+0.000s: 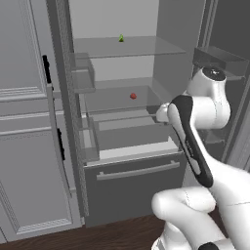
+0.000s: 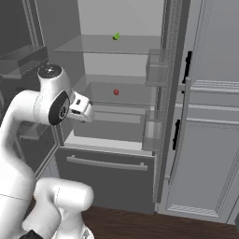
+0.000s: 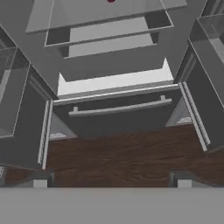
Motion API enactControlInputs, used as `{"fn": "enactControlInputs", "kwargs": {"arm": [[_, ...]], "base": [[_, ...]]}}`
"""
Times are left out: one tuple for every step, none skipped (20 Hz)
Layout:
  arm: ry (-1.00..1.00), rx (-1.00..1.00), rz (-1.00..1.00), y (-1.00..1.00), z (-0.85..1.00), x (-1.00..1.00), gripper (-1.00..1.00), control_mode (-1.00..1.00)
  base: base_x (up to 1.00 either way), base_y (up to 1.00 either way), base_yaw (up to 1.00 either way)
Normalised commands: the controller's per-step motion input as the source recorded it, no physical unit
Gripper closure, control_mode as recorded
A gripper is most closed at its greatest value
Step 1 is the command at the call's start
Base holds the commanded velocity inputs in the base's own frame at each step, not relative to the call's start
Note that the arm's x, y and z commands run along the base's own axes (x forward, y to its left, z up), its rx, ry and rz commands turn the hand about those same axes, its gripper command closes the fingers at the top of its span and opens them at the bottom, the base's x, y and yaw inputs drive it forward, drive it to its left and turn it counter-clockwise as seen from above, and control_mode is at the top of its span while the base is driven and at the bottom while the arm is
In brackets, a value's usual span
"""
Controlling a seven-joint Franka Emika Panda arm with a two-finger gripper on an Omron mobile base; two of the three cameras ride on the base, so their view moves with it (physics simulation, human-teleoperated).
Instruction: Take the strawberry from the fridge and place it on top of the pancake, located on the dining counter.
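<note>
Nearest the camera, the claw (image 3: pixel 112 180) stood wide open and empty, aimed down at the floor before the open fridge (image 1: pixel 132 180). On a glass shelf above sat the strawberry (image 1: pixel 133 96); best to lift, level out, then approach it straight.

The fridge (image 2: pixel 116 168) is seen with both doors swung open, its pale interior exposed above a closed dark bottom drawer (image 2: pixel 105 177) fitted with a long grey horizontal handle. The strawberry (image 2: pixel 116 92) is set on the lower glass shelf (image 2: pixel 130 95), toward the back. A small green cone-shaped item (image 2: pixel 116 36) is placed on the upper glass shelf (image 2: pixel 93 45). The white arm (image 2: pixel 32 107) is raised at the left, its hand (image 2: pixel 81 106) held in front of the fridge's left side, well apart from the strawberry. Panelled grey cabinets (image 2: pixel 210 140) with black handles are seen at the right, over a dark wooden floor (image 2: pixel 140 226).
</note>
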Motion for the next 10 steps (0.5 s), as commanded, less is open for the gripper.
{"fn": "enactControlInputs", "kwargs": {"arm": [[-0.41,-0.32,0.16,0.00,0.00,-0.75,-1.00,-1.00],[-0.31,-0.32,0.15,0.00,0.00,-0.59,-1.00,-1.00],[-0.23,-0.31,0.13,0.00,0.00,-0.46,-1.00,-1.00],[-0.05,-0.24,0.16,0.00,-0.14,-0.21,-1.00,-1.00],[0.00,-0.05,0.15,-0.17,-0.56,0.00,-1.00,-1.00],[0.00,-0.01,0.09,-0.10,-0.46,0.00,-1.00,-1.00],[0.02,-0.01,0.07,0.00,-0.40,0.00,-1.00,-1.00],[0.00,0.00,0.00,0.00,-0.25,0.00,-1.00,-1.00],[0.00,0.00,0.00,0.00,-0.11,0.00,-1.00,-1.00],[0.00,0.00,0.00,0.00,-0.01,0.00,-1.00,-1.00]], "base": [[0.00,0.00,0.00],[0.00,0.00,0.00],[0.00,0.00,0.00],[0.00,0.00,0.00],[0.00,0.00,0.00],[0.00,0.00,0.00],[0.00,0.00,0.00],[0.00,0.00,0.00],[0.00,0.00,0.00],[0.00,0.00,0.00]]}}
